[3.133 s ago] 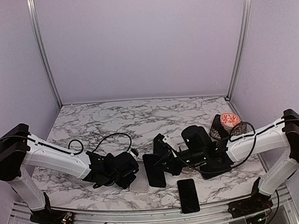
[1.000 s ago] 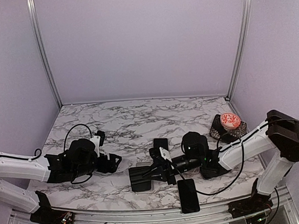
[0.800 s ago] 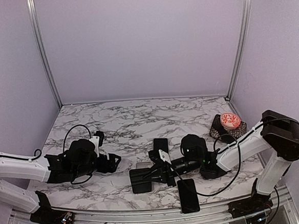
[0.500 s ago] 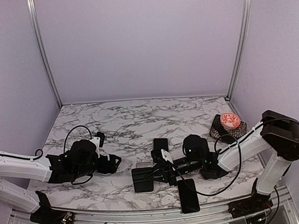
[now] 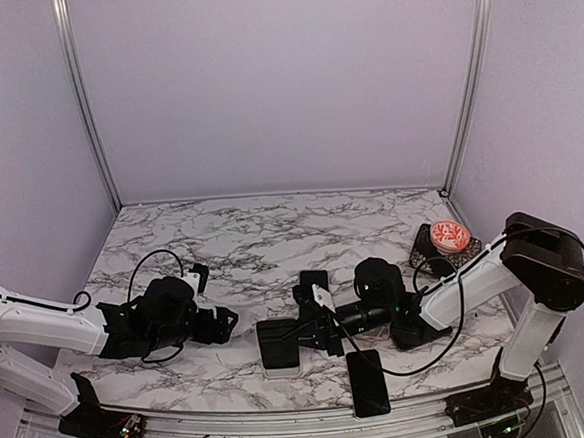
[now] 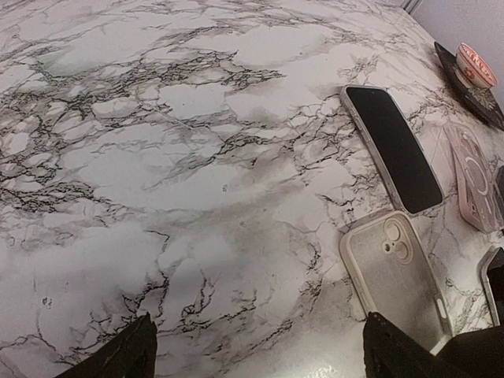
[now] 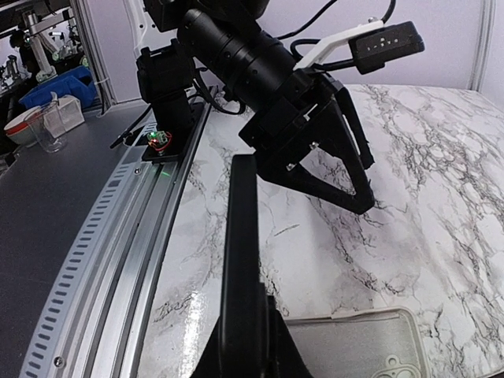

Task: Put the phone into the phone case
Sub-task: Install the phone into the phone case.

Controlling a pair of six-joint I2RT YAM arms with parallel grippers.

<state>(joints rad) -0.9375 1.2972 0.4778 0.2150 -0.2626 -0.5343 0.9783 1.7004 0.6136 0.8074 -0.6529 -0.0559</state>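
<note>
Right tool (image 5: 302,335) is clamped on the flat, glossy black phone (image 5: 278,342), a thin slab held over the pale, matte, round-cornered case (image 7: 366,346) at lower centre of the overhead view. Left tool (image 5: 222,322) stands apart at left, above the marble-patterned counter (image 5: 273,235).

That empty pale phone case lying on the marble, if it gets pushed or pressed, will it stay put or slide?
The phone case looks thin and hollow, so probably light and apt to slide on the glossy marble table. Its translucent walls look soft, so they likely flex under pressure rather than crack.
</note>
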